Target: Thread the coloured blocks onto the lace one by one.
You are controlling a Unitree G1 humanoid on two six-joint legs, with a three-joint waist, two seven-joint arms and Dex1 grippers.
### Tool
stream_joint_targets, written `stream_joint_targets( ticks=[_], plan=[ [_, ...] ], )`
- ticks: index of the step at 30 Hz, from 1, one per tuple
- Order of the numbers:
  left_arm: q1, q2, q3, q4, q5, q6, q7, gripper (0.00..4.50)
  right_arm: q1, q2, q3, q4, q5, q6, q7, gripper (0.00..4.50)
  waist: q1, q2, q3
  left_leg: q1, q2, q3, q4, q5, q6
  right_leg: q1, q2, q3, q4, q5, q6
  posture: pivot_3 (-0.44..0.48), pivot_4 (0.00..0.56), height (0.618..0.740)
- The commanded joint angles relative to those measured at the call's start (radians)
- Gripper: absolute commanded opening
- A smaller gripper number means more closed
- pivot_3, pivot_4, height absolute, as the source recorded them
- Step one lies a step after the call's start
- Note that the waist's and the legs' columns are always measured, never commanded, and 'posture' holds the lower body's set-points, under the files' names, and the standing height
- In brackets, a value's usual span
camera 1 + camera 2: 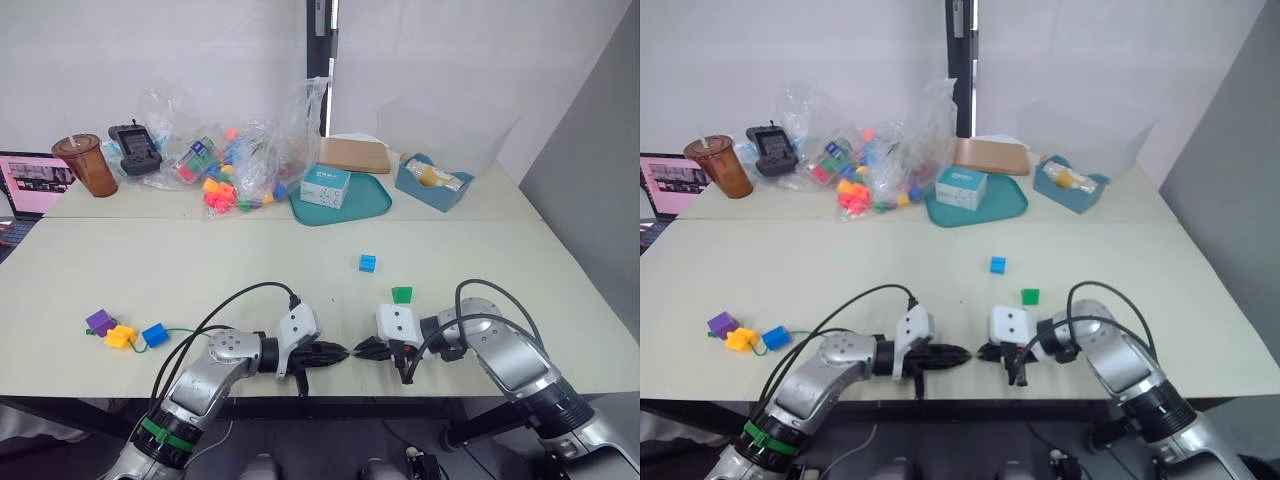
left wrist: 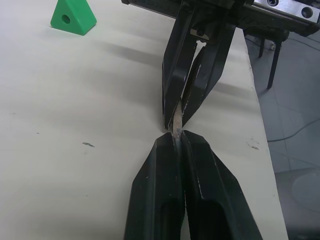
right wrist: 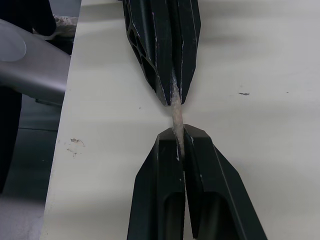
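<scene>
Both claws meet tip to tip at the near edge of the tabletop, at about 6 o'clock in the head views: the left claw and the right claw are each pinched narrow on the same stiff grey tip of the lace. In the wrist views that tip bridges the small gap between the two sets of fingers.

From there the green cord itself can be seen only at 8 o'clock, where it runs among the purple block, the orange-yellow block and the dark blue block; these three sit close together. Whether they are threaded cannot be told. The green block, a triangle with a round hole, lies loose just beyond the right claw, and the light blue block a little farther off at 12 o'clock.

Judging by looks, the tip is thin, rigid and slick, so it wants a firm pinch well back from its point, leaving length free to enter a hole. The cord is limp and will trail. The blocks seem light, hard plastic, likely to skid; grip them by flat sides, hole clear.
</scene>
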Motion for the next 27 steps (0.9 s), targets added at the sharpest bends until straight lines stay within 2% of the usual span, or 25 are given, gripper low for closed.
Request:
stream_joint_targets(
  ticks=[1,3,6,8,11,12,13,15,19,24,27],
  plan=[
    [0.005,0.015,0.040,-0.035,-0.027,0.004,-0.008,0.00,0.028,-0.025,-0.010,-0.005,-0.003,0.055,-0.007,0.66,0.000,0.000,0.000,0.000,0.000,0.000,0.000,0.000,0.000,0.000,0.000,0.000,0.000,0.000,0.000,0.000,0.150,0.740],
    [0.008,0.021,0.044,-0.040,-0.028,0.008,-0.008,0.00,0.044,-0.026,-0.026,-0.030,0.016,0.085,-0.015,1.24,0.002,0.000,0.000,0.000,0.000,0.000,0.000,0.000,0.000,0.000,0.000,0.000,0.000,0.000,0.000,0.000,0.150,0.740],
    [0.009,0.052,0.064,-0.056,-0.033,0.022,-0.014,0.00,0.134,-0.033,-0.192,-0.132,0.109,0.208,-0.106,2.27,0.014,0.000,0.000,0.000,0.000,0.000,0.000,0.000,0.000,0.000,0.000,0.000,-0.001,0.000,0.000,0.000,0.150,0.740],
    [0.013,0.071,0.072,-0.070,-0.039,0.028,-0.017,0.00,0.183,-0.039,-0.257,-0.185,0.133,0.257,-0.154,2.94,0.018,0.000,0.000,-0.003,0.000,0.000,0.000,0.000,0.000,-0.001,-0.001,-0.001,-0.002,0.000,0.000,0.000,0.150,0.740],
    [0.022,0.099,0.092,-0.106,-0.057,0.054,-0.025,0.00,0.304,-0.006,-0.379,-0.291,0.195,0.357,-0.259,4.02,0.020,0.000,0.000,-0.003,0.000,0.000,0.000,0.000,0.000,-0.002,-0.001,-0.001,-0.001,0.000,0.000,0.000,0.150,0.740],
    [0.025,0.110,0.103,-0.123,-0.069,0.068,-0.026,0.00,0.351,0.037,-0.430,-0.326,0.217,0.390,-0.320,4.30,0.020,0.000,0.000,-0.003,0.000,0.000,0.000,0.000,0.000,-0.002,0.000,-0.001,-0.001,0.000,0.000,0.000,0.150,0.740],
    [0.029,0.118,0.112,-0.136,-0.078,0.079,-0.027,0.00,0.380,0.067,-0.460,-0.352,0.231,0.415,-0.365,4.30,0.019,0.000,0.000,-0.004,0.000,0.000,0.000,0.000,0.000,-0.002,0.000,-0.001,-0.001,0.000,0.000,0.000,0.150,0.740],
    [0.038,0.142,0.138,-0.177,-0.103,0.113,-0.027,0.00,0.457,0.206,-0.535,-0.402,0.207,0.427,-0.554,4.30,0.017,0.000,0.000,-0.004,0.000,0.000,0.000,0.000,0.000,-0.003,0.000,0.000,-0.001,0.000,0.000,0.000,0.150,0.740],
    [0.058,0.188,0.178,-0.243,-0.152,0.183,-0.025,0.00,0.500,0.422,-0.538,-0.413,0.104,0.373,-0.840,4.30,0.001,0.000,0.000,-0.004,0.000,0.000,-0.001,0.000,-0.001,-0.005,0.000,0.000,0.001,0.000,0.000,0.000,0.150,0.740],
    [0.078,0.235,0.198,-0.282,-0.173,0.219,-0.023,0.00,0.449,0.609,-0.479,-0.315,0.039,0.230,-1.033,4.30,-0.007,0.001,0.000,-0.004,0.001,0.000,-0.002,0.001,-0.001,-0.005,0.000,0.000,0.001,0.000,0.000,0.000,0.150,0.740],
    [0.082,0.246,0.204,-0.293,-0.179,0.227,-0.018,0.00,0.403,0.644,-0.456,-0.227,-0.017,0.157,-1.106,4.30,-0.010,0.001,0.001,-0.004,0.001,0.000,-0.002,0.001,-0.001,-0.005,0.000,0.000,0.001,0.000,0.000,0.000,0.150,0.740]
  ],
)
